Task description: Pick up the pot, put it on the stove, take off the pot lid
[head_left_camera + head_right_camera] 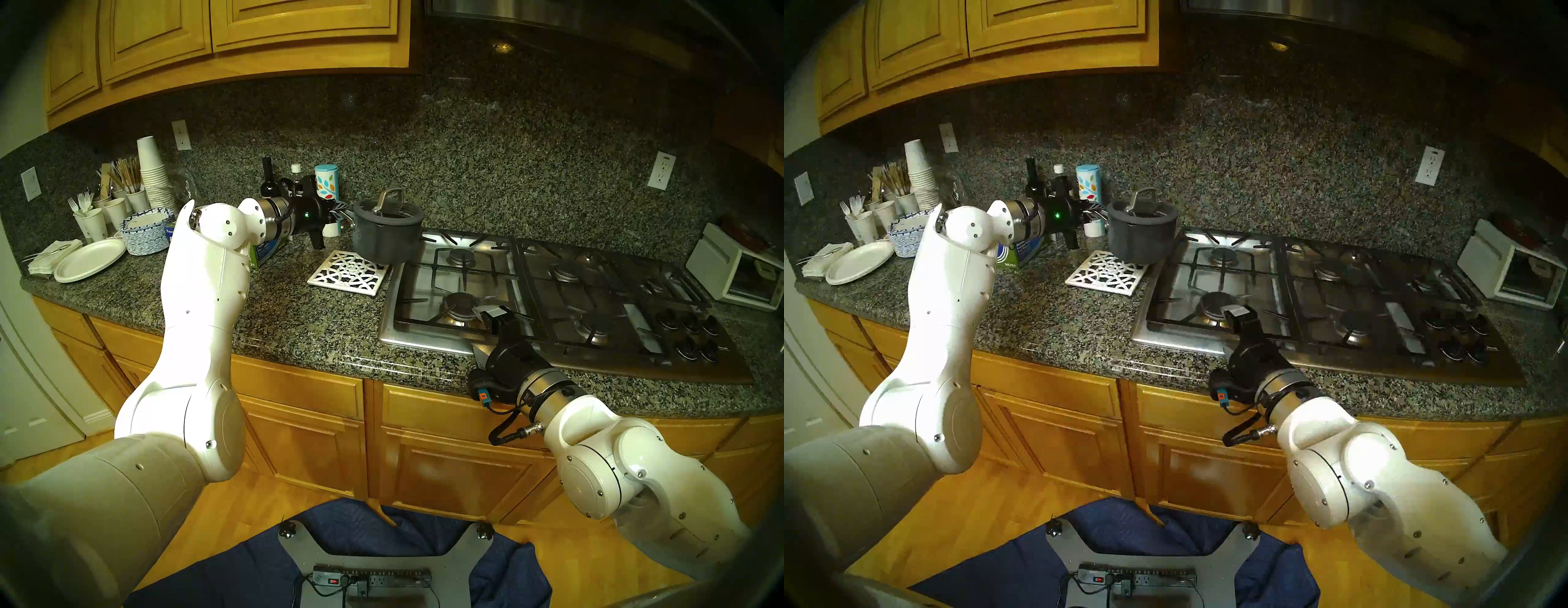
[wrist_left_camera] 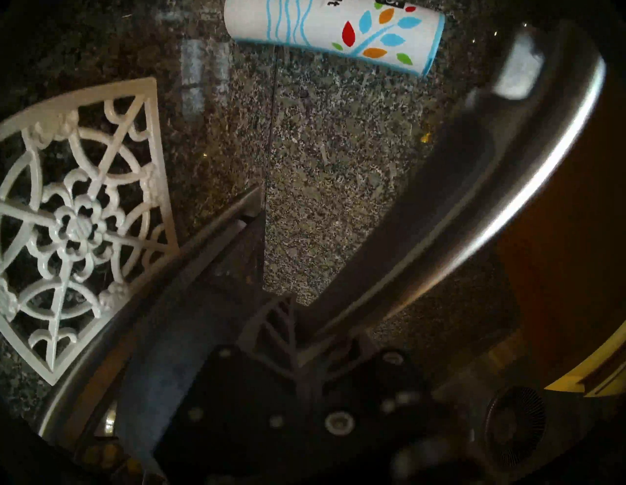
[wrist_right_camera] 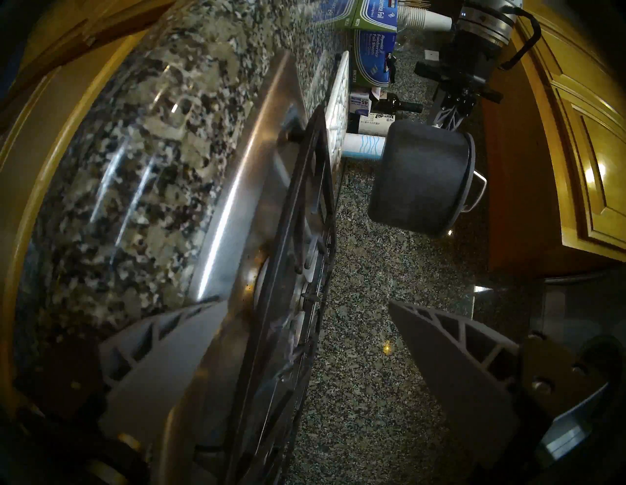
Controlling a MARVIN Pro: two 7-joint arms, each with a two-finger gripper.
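The dark grey pot point(image 1: 386, 240) point(image 1: 1142, 240) point(image 3: 420, 179) hangs in the air, slightly tilted, over the stove's back left corner and the edge of a white trivet. The pot lid point(image 1: 388, 211) point(image 1: 1143, 209) sits on it, its silver loop handle upright. My left gripper point(image 1: 339, 213) point(image 1: 1096, 214) is shut on the pot's long silver handle point(image 2: 440, 216), coming in from the pot's left side. Above the front left burner of the stove point(image 1: 420, 288) point(image 1: 1174, 288) point(image 3: 237, 203), my right gripper point(image 1: 488, 316) point(image 1: 1236, 312) point(image 3: 303, 303) is open and holds nothing.
The white trivet point(image 1: 350, 271) point(image 2: 78, 220) lies on the granite counter left of the stove. A leaf-print canister point(image 1: 326, 182) and bottles point(image 1: 266, 176) stand behind my left gripper. Paper cups and plates point(image 1: 89, 259) crowd the far left. A white toaster oven point(image 1: 738, 271) stands right of the stove.
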